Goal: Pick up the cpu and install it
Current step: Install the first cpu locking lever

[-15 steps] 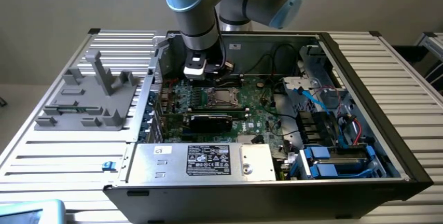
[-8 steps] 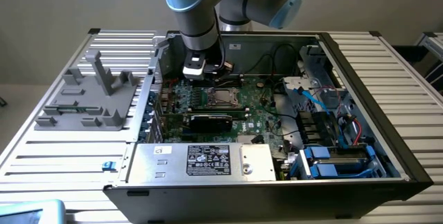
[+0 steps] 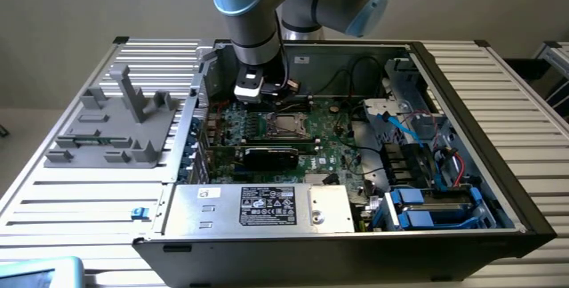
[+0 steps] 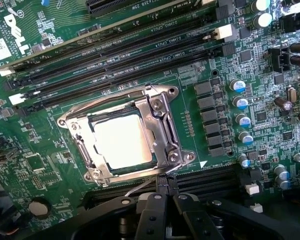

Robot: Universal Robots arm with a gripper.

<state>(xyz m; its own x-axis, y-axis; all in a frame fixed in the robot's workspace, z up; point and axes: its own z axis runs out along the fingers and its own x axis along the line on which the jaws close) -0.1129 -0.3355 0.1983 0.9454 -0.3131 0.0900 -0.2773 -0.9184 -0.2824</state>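
The cpu (image 4: 122, 141) is a pale silver square lying flat inside the metal socket frame (image 4: 166, 131) on the green motherboard (image 4: 55, 55). In the exterior view the cpu (image 3: 284, 125) sits mid-board inside the open computer case (image 3: 462, 135). My gripper (image 4: 166, 184) hovers just off one edge of the socket frame, its black fingers (image 4: 155, 210) pressed together with nothing between them. A thin wire lever (image 4: 140, 186) of the socket runs close by the fingertips. From outside, the gripper (image 3: 258, 100) hangs low over the board toward the exterior view's left of the socket.
Black memory slots (image 4: 120, 55) flank the socket, and capacitors (image 4: 238, 100) stand beside it. A black card (image 3: 271, 156) crosses the board. A silver labelled box (image 3: 262, 207) fills the case front, with cables and blue drive bays (image 3: 427, 208) on the exterior view's right. A grey fixture (image 3: 116, 125) stands outside.
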